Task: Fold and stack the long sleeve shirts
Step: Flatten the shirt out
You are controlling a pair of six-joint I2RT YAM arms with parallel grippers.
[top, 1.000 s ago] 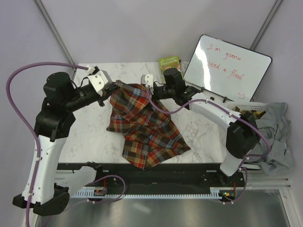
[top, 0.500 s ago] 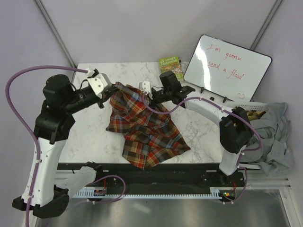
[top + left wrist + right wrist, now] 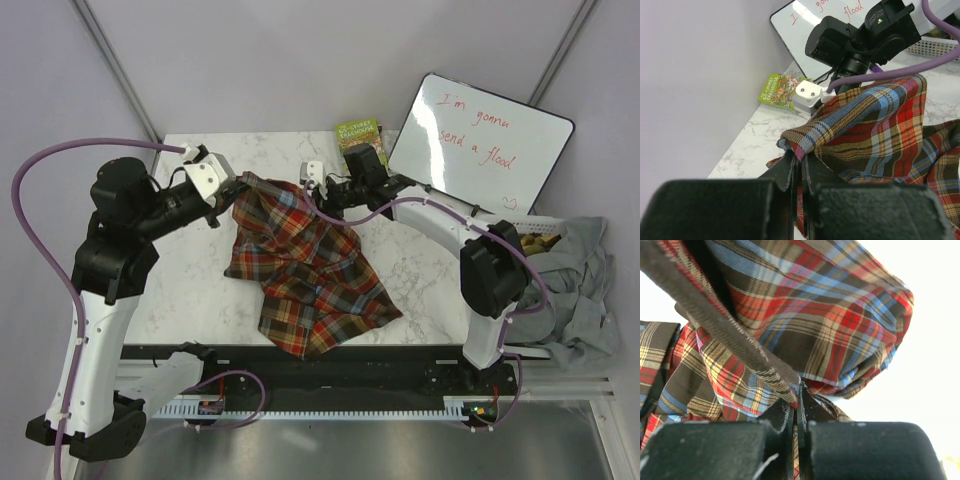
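A plaid long sleeve shirt (image 3: 305,270) in red-orange, brown and blue checks lies crumpled across the marble table (image 3: 190,290), its top edge lifted between both arms. My left gripper (image 3: 243,180) is shut on the shirt's upper left corner (image 3: 795,147). My right gripper (image 3: 308,195) is shut on the shirt's upper right edge; in the right wrist view the cloth (image 3: 810,325) is pinched between the closed jaws (image 3: 797,390). The stretch of cloth (image 3: 875,110) between the two grips hangs raised above the table.
A whiteboard (image 3: 480,145) with red writing leans at the back right. A green book (image 3: 360,135) lies behind the right gripper. A white basket (image 3: 535,235) and grey cloth (image 3: 590,285) sit off the table's right side.
My right gripper moved down onto the shirt's upper edge and closed on it. The left gripper kept its hold and stayed in place.
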